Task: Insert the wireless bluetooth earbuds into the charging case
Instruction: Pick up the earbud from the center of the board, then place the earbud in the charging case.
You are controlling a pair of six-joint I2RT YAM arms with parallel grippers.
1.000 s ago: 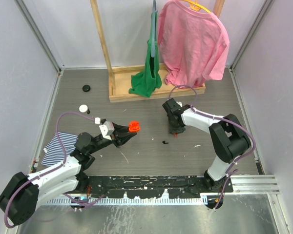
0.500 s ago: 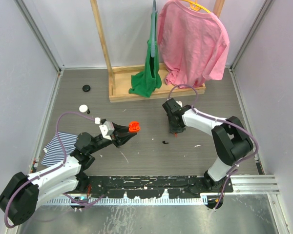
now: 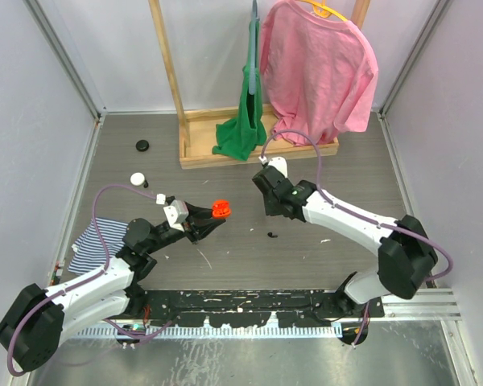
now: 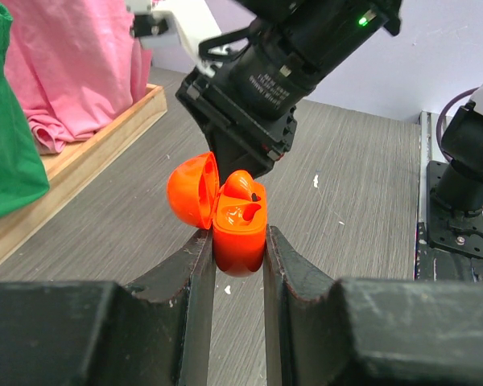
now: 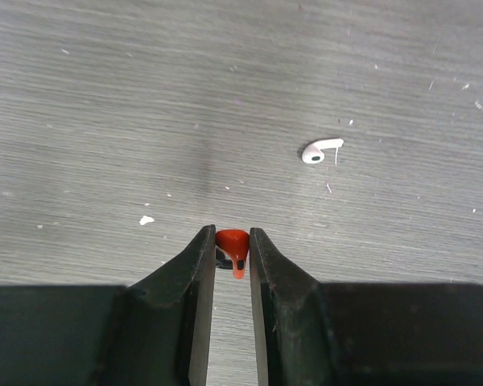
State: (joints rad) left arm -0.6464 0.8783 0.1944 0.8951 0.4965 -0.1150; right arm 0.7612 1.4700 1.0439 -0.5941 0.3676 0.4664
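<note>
Orange earbud (image 5: 233,241), pinched in the right claw (image 5: 231,234), now rides left off the counter (image 5: 105,121) toward the open case (image 4: 240,245) the left claw (image 4: 237,236) grasps.

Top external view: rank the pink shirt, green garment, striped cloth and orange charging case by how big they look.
1. pink shirt
2. green garment
3. striped cloth, partly covered
4. orange charging case, clearly the smallest
</note>
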